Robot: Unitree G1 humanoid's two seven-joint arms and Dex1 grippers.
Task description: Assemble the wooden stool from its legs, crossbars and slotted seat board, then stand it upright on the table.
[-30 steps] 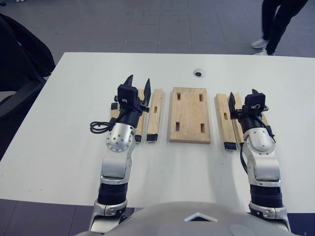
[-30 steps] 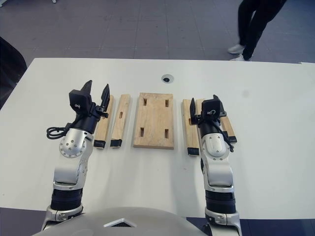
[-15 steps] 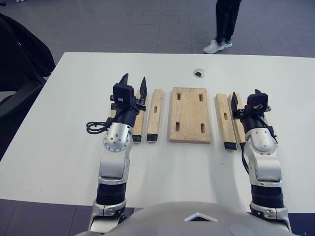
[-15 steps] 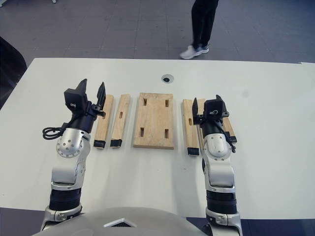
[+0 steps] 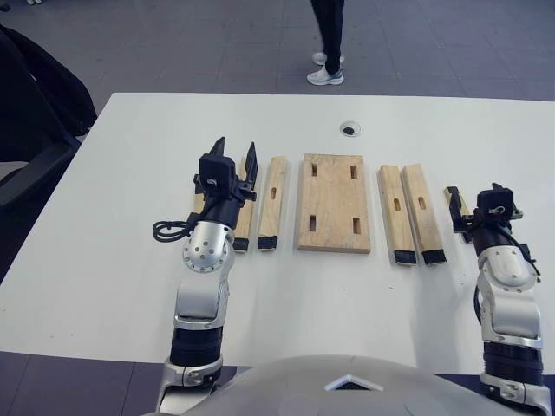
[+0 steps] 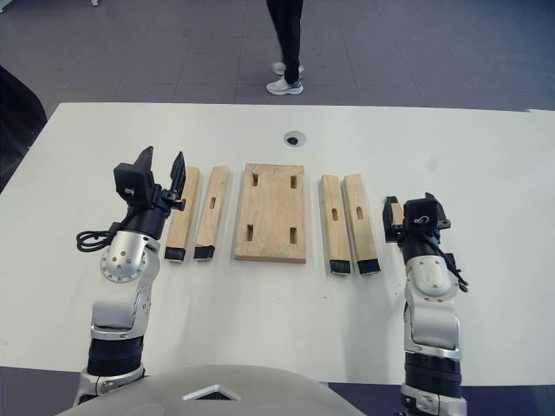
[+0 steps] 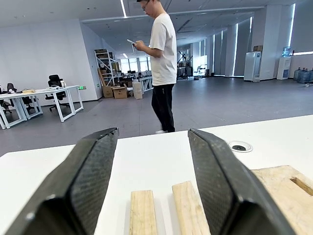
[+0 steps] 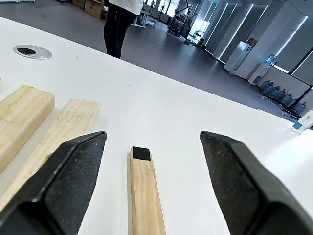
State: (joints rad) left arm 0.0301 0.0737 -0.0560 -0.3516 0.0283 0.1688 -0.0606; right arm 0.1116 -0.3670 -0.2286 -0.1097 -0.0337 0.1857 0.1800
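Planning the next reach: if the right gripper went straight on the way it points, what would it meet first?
Can't say whether it would meet or pass above the thin wooden crossbar, lying lengthwise below the right gripper's open fingers. Past its black-capped end is bare table; the gripper's height above the bar is unclear.

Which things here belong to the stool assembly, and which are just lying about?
Job: slotted seat board; left pair of legs; right pair of legs; thin crossbar on the right.
Not the job: cable grommet; black chair at left.
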